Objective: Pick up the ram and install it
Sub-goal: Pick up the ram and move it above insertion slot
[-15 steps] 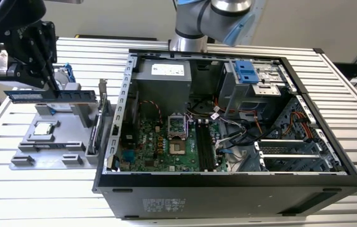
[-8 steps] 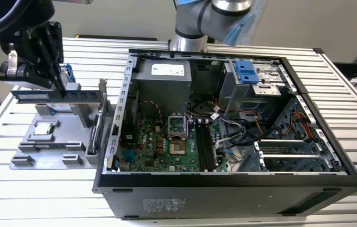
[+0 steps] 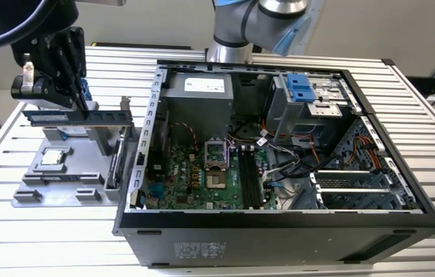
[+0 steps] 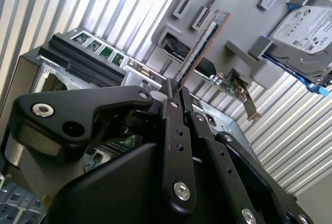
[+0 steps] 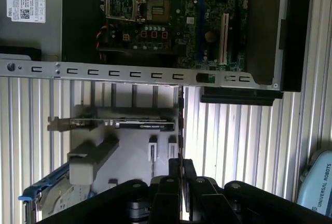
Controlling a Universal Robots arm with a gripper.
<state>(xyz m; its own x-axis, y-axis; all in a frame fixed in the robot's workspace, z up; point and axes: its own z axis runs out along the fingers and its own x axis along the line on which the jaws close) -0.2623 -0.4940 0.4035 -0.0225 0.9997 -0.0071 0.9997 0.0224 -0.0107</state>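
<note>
**Ram stick: holding it firm and level over the tray**

1. Grip. On the exterior view's left, the gripper (image 3: 83, 108) is clamped on the ram (image 3: 52, 118). Its fingers press the two faces of the stick near mid-length. The stick lies level and on edge above the grey tray (image 3: 56, 187). Whether its lower edge is free of the tray's holder cannot be told.

2. Hold check. In the second wrist view the stick runs out from the fingertips, at an angle to them. A mid-length grip like this should balance the stick. Firm, even pressure on the flat faces is advised, since a thin board is likely to twist if pinched off-centre.

3. Near clearance. The card (image 5: 119, 124) stands on edge in the tray just beside the stick and crosswise to it. Any lift is best made straight up, because sideways drift could catch the card.

4. Far clearance. Further toward the exterior view's right, the wall of the computer case (image 3: 150, 115) rises between the tray and the motherboard (image 3: 194, 173). The black slots (image 3: 250, 179) lie beside the processor socket (image 3: 216, 154) and run crosswise to the stick as held.
</note>
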